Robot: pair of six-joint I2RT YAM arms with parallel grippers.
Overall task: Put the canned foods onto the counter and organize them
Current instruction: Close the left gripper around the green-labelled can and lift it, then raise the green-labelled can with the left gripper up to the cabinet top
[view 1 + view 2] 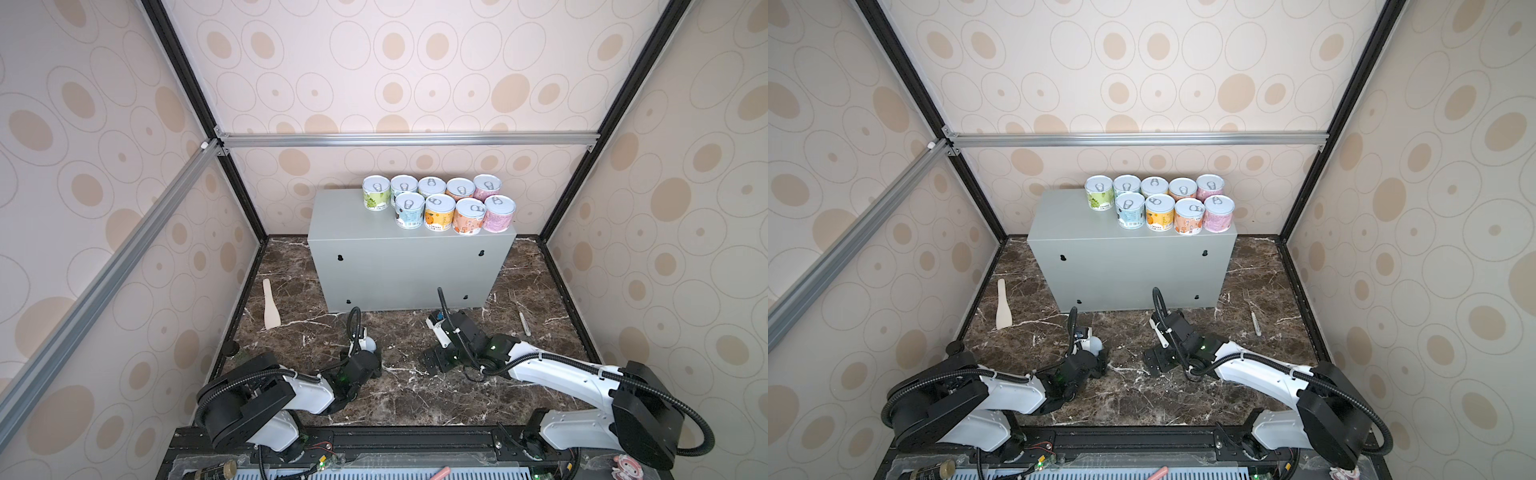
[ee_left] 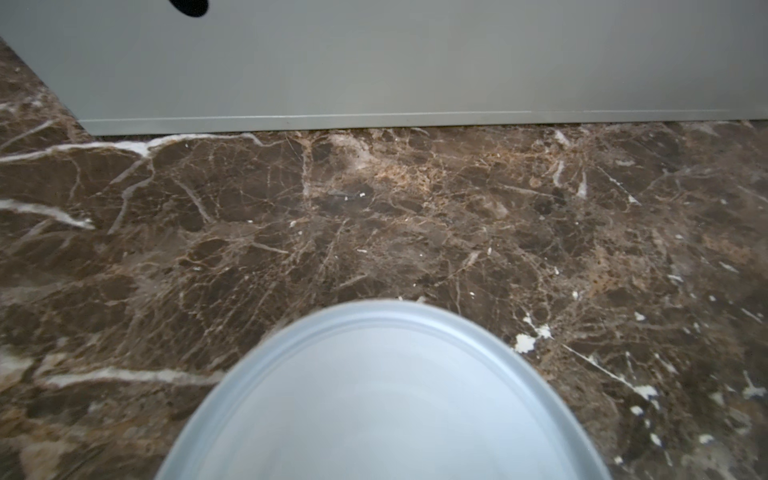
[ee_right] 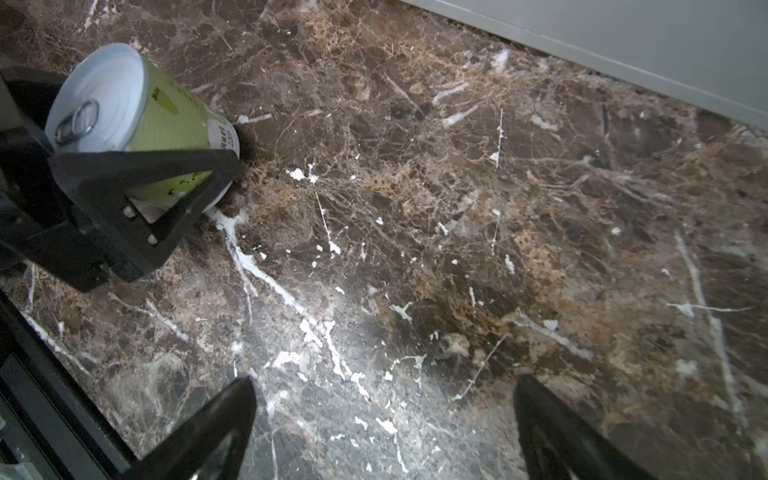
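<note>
the green can [image 3: 145, 116] stands on the marble [image 3: 415, 216] before the counter [image 1: 399, 262], straddled by your left gripper [image 1: 370, 347]; whether its jaws pinch it cannot be told. nine cans [image 1: 439, 210] sit atop. your right gripper [image 3: 384, 386] gapes empty. you are at pickup; next: lift to the front-row gap.

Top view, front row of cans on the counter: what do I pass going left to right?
On the counter, front row: blue can → yellow can → orange can → pink can.
</note>
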